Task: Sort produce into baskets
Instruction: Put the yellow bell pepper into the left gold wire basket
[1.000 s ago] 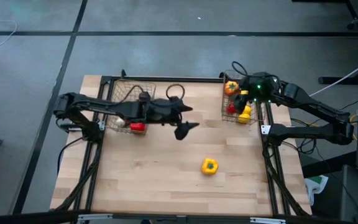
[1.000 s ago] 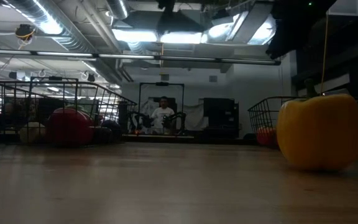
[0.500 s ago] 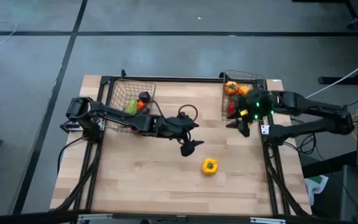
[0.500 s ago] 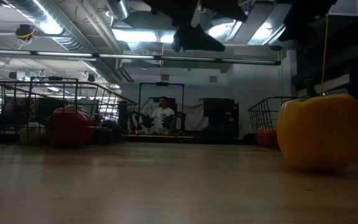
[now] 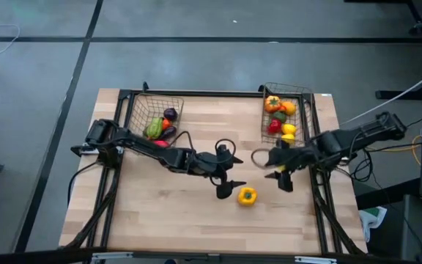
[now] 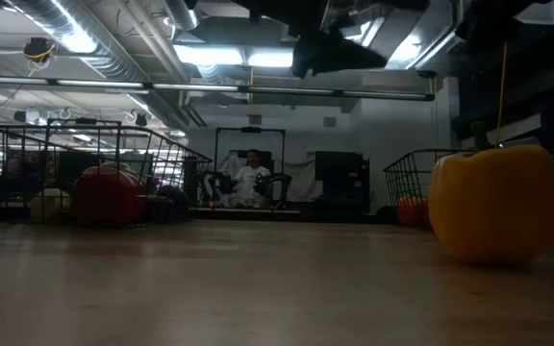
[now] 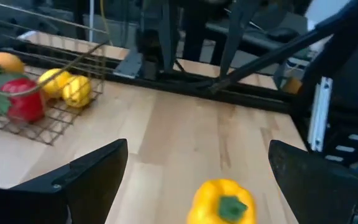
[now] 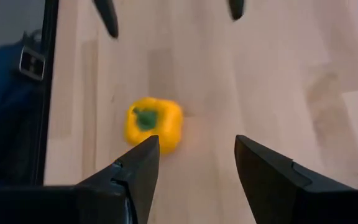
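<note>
High view: a yellow pepper (image 5: 247,196) lies alone on the table (image 5: 167,213), at about 5 o'clock from centre. The left gripper (image 5: 230,187) hovers just beside it at 10 o'clock, fingers spread wide, holding nothing. The right gripper (image 5: 279,174) hangs near the pepper at 2 o'clock, fingers apart, holding nothing. The left basket (image 5: 139,111) at 11 o'clock and the right basket (image 5: 303,99) at 1 o'clock both hold produce. Low view: the pepper (image 6: 494,203) rests upright on the wood; baskets stand behind. Left wrist view: the pepper (image 7: 222,201) sits between the parted fingers (image 7: 86,177). Right wrist view: the pepper (image 8: 153,123) lies beyond the parted fingers (image 8: 132,171).
</note>
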You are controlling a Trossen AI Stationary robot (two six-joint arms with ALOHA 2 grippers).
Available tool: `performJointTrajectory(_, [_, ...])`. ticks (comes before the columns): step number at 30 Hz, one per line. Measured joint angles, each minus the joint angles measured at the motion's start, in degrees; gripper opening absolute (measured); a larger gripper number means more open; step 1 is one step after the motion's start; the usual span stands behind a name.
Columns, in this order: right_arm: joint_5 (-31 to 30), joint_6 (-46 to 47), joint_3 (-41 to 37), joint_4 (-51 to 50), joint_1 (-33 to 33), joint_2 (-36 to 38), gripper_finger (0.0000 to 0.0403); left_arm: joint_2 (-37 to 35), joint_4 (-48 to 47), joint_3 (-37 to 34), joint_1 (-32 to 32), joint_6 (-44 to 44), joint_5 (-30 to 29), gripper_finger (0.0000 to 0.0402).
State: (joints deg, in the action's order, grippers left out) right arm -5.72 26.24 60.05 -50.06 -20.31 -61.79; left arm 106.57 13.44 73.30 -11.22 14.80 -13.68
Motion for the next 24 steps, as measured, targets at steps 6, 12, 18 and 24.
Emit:
performJointTrajectory(6, [-0.2,1.2,0.0,1.5,-6.2,-5.6,0.0209,1.3,0.8,0.0,-2.2,-0.4,0.0,0.0386])
performJointTrajectory(12, [-0.3,1.2,0.0,3.3,-10.7,-11.8,0.0209,3.6,2.2,0.0,-3.4,-0.8,0.0,0.0386])
performJointTrajectory(18, [-0.3,3.6,0.0,3.1,-14.5,-18.8,0.0209,5.3,2.0,0.0,-3.6,-1.5,0.0,0.0386])
performJointTrajectory(24, [-3.0,9.9,0.0,3.5,-16.6,-24.7,0.0209,6.5,1.4,0.0,-3.5,-1.7,0.0,0.0386])
